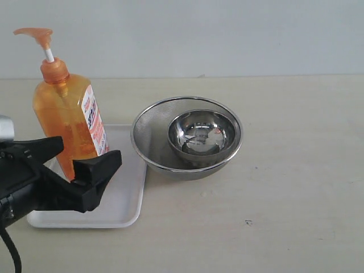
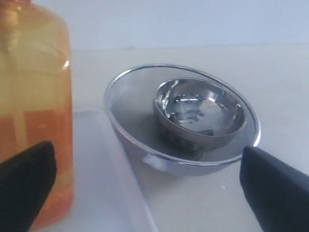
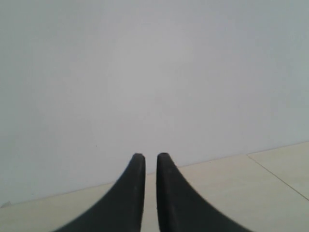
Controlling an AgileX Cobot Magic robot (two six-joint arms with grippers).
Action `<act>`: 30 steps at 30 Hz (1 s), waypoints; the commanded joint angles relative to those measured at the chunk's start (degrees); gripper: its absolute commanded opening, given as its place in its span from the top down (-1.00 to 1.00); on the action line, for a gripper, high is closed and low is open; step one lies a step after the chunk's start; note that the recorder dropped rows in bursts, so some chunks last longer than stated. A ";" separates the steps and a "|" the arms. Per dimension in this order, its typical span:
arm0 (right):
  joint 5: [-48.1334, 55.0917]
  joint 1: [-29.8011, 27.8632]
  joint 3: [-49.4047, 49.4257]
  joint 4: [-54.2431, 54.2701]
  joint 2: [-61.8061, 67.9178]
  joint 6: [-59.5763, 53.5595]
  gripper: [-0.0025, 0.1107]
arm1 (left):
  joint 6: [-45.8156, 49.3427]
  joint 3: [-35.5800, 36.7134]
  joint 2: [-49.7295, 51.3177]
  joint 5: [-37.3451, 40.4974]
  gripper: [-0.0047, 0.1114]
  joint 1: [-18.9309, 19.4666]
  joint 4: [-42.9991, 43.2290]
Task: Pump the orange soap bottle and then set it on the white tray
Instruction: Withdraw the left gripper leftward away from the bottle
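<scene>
1. The orange soap bottle (image 1: 67, 122) is seen standing upright on the white tray (image 1: 122, 199). Its long axis is vertical and the pump head (image 1: 37, 37) is raised on its white stem.
2. The left gripper (image 1: 89, 148) is positioned well above the table at the tray's near side, with its jaws spread wide and nothing gripped. The bottle's lower body lies just ahead of the jaws, offset toward one finger rather than centred in the gap.
3. The left arm is judged the nearer one. The right gripper (image 3: 150, 157) is closed on nothing, is aimed at a bare wall, and is not seen in the exterior view.
4. Placement is judged already met, so any coming move turns on the clearance between the bottle wall and the closer finger.
5. The bottle's base is hidden behind the gripper in the exterior view, and the pump is cut off in the left wrist view. Whether finger and bottle touch cannot be told.
6. A small steel bowl (image 1: 202, 133) is nested in a mesh strainer (image 1: 151, 133) just beside the tray.
</scene>
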 commanded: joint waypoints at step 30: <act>-0.43 -0.17 0.09 -0.15 -0.34 -0.10 0.84 | -43.54 0.38 -12.51 14.76 -0.46 -0.01 44.89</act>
